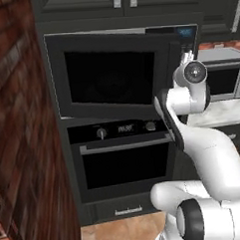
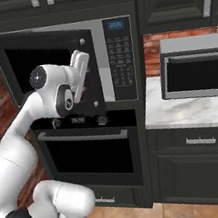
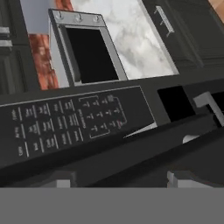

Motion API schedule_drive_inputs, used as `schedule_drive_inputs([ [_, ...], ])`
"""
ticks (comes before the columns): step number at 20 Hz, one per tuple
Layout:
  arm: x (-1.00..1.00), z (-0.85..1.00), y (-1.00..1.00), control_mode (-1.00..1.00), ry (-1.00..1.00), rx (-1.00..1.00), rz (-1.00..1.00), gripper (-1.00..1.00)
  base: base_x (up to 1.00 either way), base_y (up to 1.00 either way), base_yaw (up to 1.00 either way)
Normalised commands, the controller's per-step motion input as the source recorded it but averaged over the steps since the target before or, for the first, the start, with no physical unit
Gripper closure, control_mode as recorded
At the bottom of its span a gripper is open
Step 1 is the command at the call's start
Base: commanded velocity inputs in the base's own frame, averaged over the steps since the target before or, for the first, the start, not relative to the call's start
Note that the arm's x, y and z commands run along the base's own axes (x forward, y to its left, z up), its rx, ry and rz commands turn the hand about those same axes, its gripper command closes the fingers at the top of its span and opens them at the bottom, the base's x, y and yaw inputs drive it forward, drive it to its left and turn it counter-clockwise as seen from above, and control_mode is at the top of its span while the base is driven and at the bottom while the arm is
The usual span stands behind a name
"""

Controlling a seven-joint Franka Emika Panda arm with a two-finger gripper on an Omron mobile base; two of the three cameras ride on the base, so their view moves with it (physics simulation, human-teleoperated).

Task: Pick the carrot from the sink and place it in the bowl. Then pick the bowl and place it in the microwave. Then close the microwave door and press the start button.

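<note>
Both base views face the microwave (image 1: 114, 72); hand view close.

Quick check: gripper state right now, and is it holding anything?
Gripper: open, holding nothing; its fingertips stand apart by the edge of the microwave door.

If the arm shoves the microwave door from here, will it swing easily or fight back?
The microwave door stands partly ajar, so it probably pivots freely on its hinge rather than sliding. It looks like a rigid glass-fronted panel, so it should not flex. The tool sits close to it, so a gentle push likely suffices.
</note>
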Motion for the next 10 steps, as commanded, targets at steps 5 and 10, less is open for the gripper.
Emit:
schedule_drive_inputs([
  [5,1.0,0.0,0.41,-1.0,0.0,0.0,0.0,-1.0,0.0,0.0,0.0],
  [10,1.0,-0.08,0.53,-1.0,0.0,0.0,0.0,-1.0,0.0,0.0,0.0],
])
